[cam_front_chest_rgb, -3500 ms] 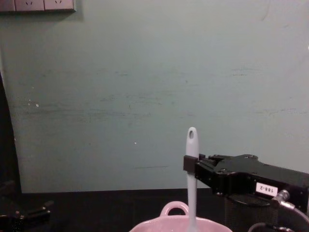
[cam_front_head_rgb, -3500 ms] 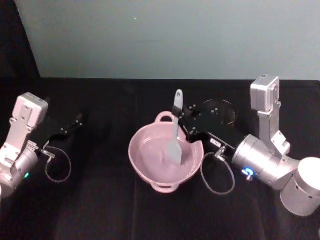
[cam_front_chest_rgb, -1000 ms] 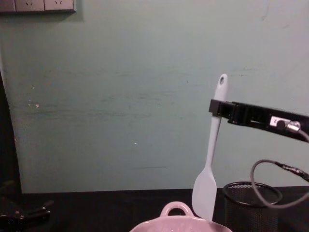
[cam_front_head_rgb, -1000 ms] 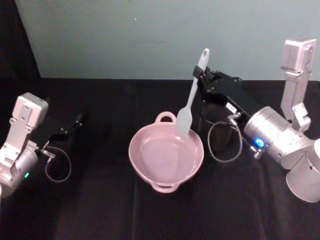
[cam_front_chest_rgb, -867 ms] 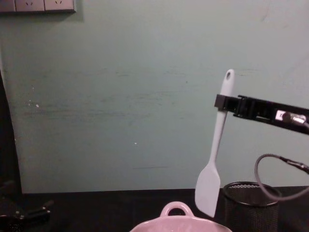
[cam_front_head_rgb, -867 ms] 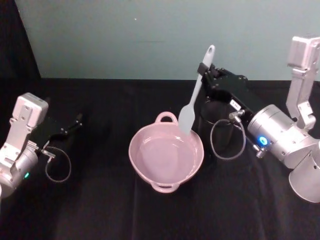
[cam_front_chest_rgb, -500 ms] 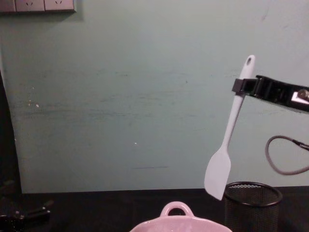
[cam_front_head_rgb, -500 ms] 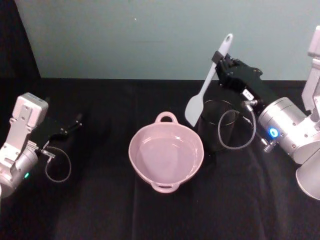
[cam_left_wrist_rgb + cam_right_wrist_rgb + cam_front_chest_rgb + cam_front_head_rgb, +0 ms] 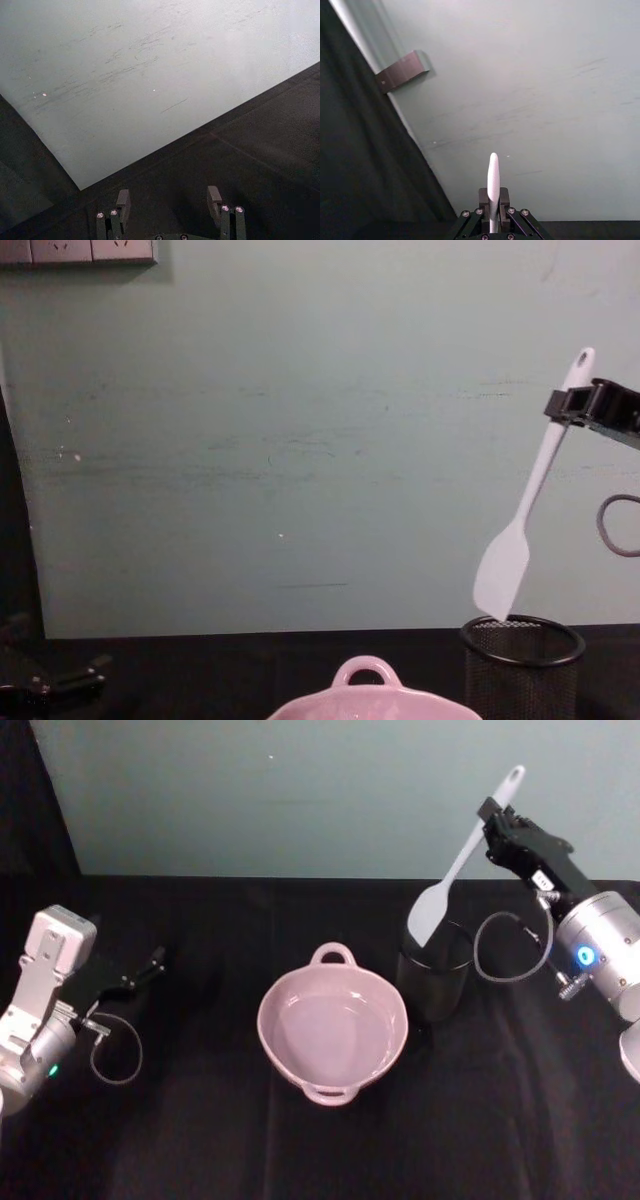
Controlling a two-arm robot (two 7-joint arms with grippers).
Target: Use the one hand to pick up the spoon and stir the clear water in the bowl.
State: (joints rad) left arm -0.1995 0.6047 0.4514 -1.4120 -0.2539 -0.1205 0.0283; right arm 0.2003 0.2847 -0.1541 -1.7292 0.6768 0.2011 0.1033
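The right gripper (image 9: pixel 492 812) is up high at the far right, clamped tight on the spoon (image 9: pixel 455 870) near its handle end. The spoon hangs tilted, blade down, its tip right over the rim of the black mesh cup (image 9: pixel 434 982). The pink bowl (image 9: pixel 332 1028) sits just left of the cup, water inside. The left gripper (image 9: pixel 150 963) is parked far left, fingers spread open, holding nothing.
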